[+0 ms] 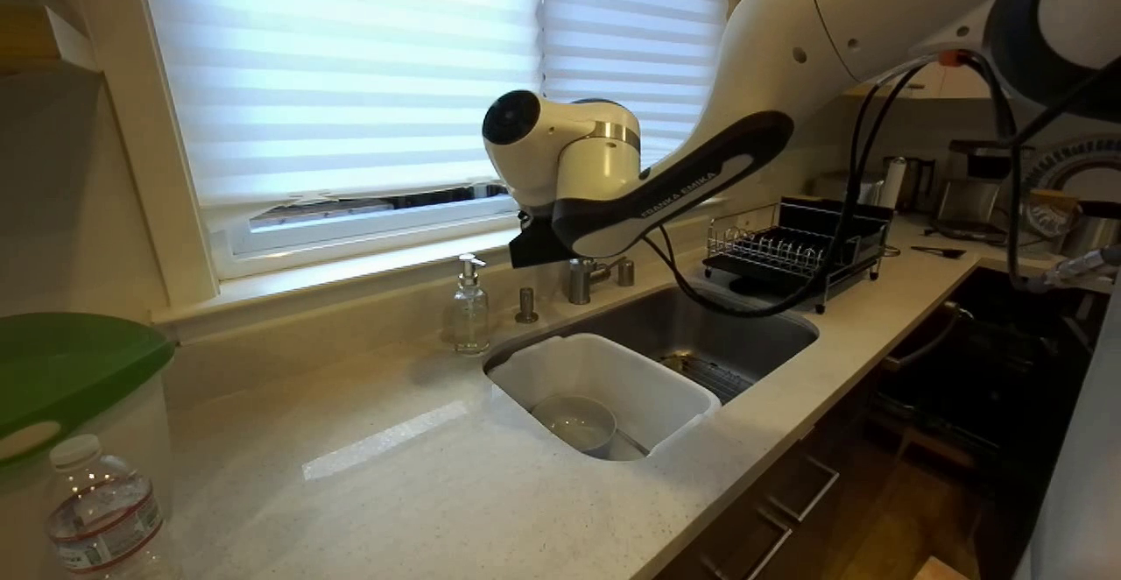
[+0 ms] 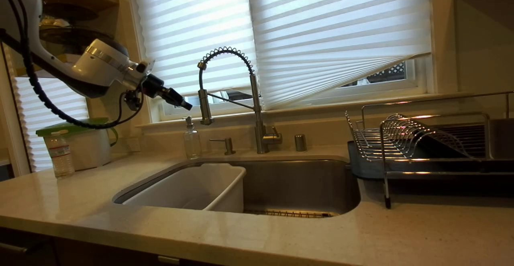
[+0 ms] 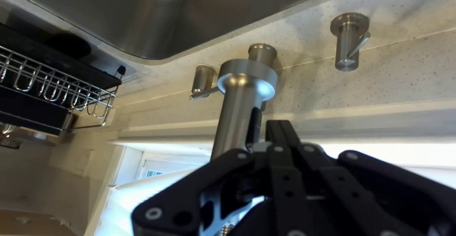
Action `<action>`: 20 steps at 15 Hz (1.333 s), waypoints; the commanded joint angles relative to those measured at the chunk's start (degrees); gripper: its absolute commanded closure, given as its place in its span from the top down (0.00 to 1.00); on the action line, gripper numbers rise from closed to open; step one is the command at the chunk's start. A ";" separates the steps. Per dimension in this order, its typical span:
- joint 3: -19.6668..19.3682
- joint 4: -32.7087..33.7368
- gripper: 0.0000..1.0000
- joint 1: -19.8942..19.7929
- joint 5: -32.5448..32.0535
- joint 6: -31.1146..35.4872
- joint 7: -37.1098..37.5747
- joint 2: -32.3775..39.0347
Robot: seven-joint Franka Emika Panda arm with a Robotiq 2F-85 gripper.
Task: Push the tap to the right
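The tap point(image 2: 257, 109) is a tall grey metal faucet with a coiled gooseneck arch behind the sink. Its spray head point(image 2: 204, 107) hangs down at the left end of the arch in an exterior view. In an exterior view only the tap's base point(image 1: 579, 282) shows; the arm hides the rest. My gripper point(image 2: 188, 106) is to the left of the spray head, pointing down toward it, with a small gap visible there. In the wrist view the gripper point(image 3: 281, 123) has its fingers together with nothing between them, beside the spray head point(image 3: 237, 111). Whether they touch is unclear.
A glass soap bottle point(image 2: 192, 139) and a short dispenser pump point(image 2: 229, 145) stand below the gripper. A white tub point(image 1: 613, 361) sits in the sink point(image 2: 301, 185). A dish rack point(image 2: 401, 137) stands right of the sink. A window with blinds point(image 2: 341, 29) is behind.
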 commanded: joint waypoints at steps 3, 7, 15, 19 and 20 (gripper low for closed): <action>-2.72 0.76 0.00 1.62 -8.82 -0.56 9.90 1.83; -3.40 0.32 0.00 1.53 -15.57 0.01 15.06 2.07; -4.34 -1.61 0.00 0.50 -17.92 0.55 18.05 2.21; -5.63 -4.87 0.00 -0.08 -15.76 -1.60 19.09 0.66; -6.03 -5.81 0.00 -0.37 -15.50 -1.74 19.82 0.13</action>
